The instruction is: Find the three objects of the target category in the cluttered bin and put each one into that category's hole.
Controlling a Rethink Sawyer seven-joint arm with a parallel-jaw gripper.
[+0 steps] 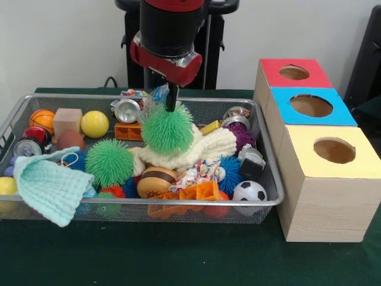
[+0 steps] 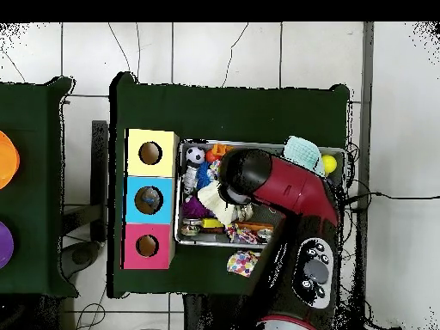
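The bin (image 1: pixel 269 202) is a wide silver wire-mesh basket on the green table, full of toys. It also shows in the overhead view (image 2: pixel 179 232), mostly covered by the arm. My gripper (image 1: pixel 171 107) comes down over the bin's back middle. It is shut on a green spiky ball (image 1: pixel 167 128), which hangs just above a cream knitted cloth (image 1: pixel 208 146). A second green spiky ball (image 1: pixel 109 162) lies in the bin to the left. Three wooden boxes with round holes stand right of the bin: red top (image 1: pixel 294 72), blue top (image 1: pixel 311 106), yellow top (image 1: pixel 333 151).
A mint cloth (image 1: pixel 47 185) hangs over the bin's front left rim. Inside the bin are a soccer ball (image 1: pixel 249 191), a yellow ball (image 1: pixel 94 124), a small basketball (image 1: pixel 41 119), a wooden block (image 1: pixel 66 121), a purple spiky ball (image 1: pixel 243 136), orange bricks (image 1: pixel 199 192) and a can (image 1: pixel 127 110).
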